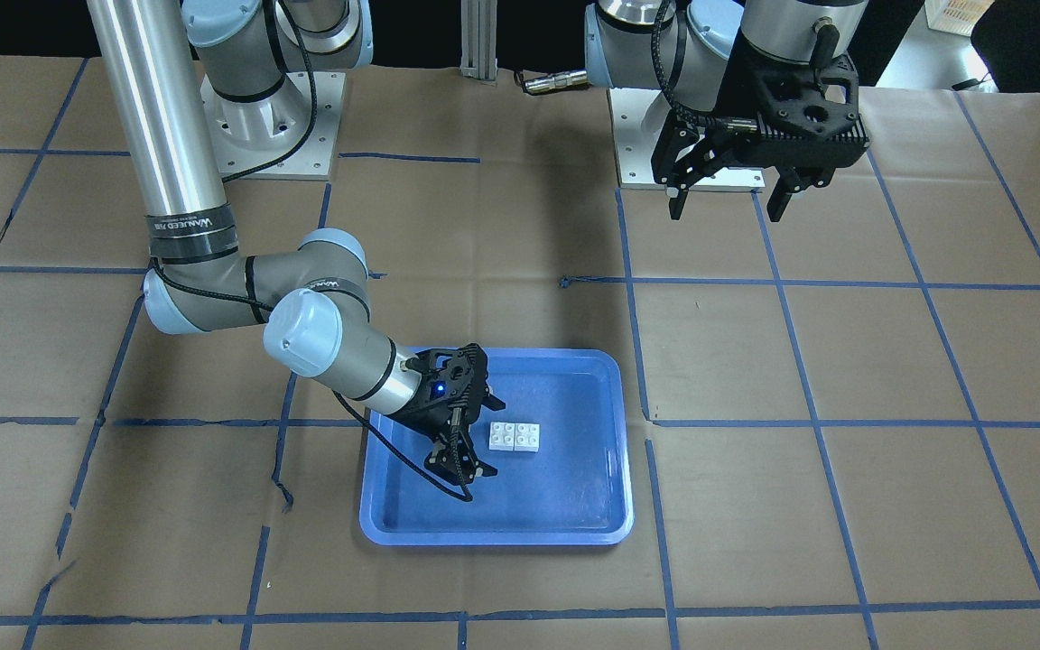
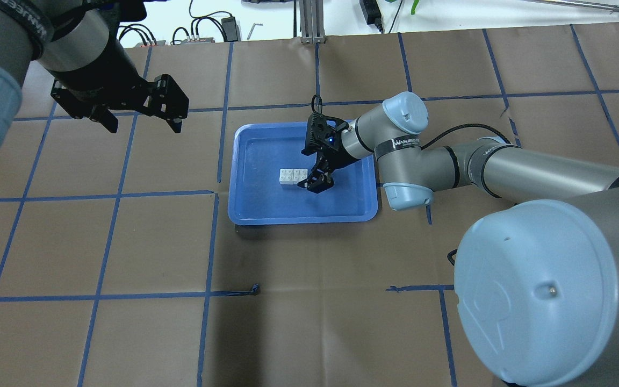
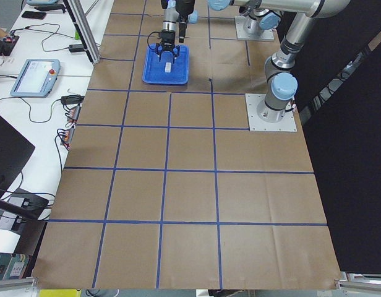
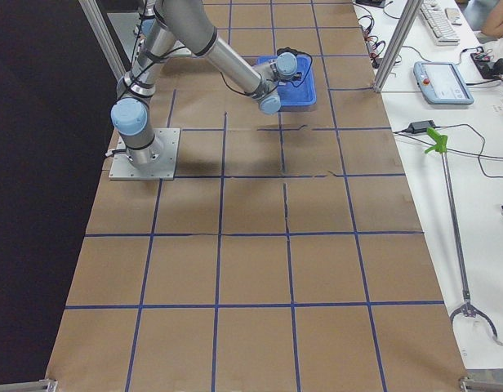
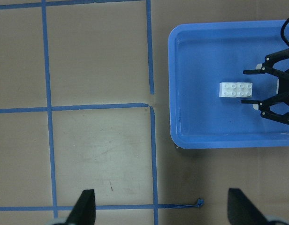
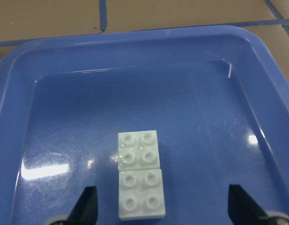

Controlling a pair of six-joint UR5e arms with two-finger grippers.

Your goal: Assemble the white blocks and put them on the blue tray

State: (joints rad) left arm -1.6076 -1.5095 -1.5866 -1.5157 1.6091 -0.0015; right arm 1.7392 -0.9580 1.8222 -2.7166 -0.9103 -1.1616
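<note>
Facing the robot, two small white studded plastic blocks [image 1: 515, 437] lie end to end, touching, near the middle of the large blue plastic tray [image 1: 565, 492] on the desk. The right pincer [image 1: 487, 435] hangs wide open just beside them, gripping nothing. The left pincer [image 1: 726, 209], also spread and empty, hovers well away from the tray. From the right wrist, the nearer of the blocks [image 6: 140, 173] sits between the jaws, touching neither. A careless withdrawal could clip it and slide it across the glossy tray floor, splitting the pair.
</note>
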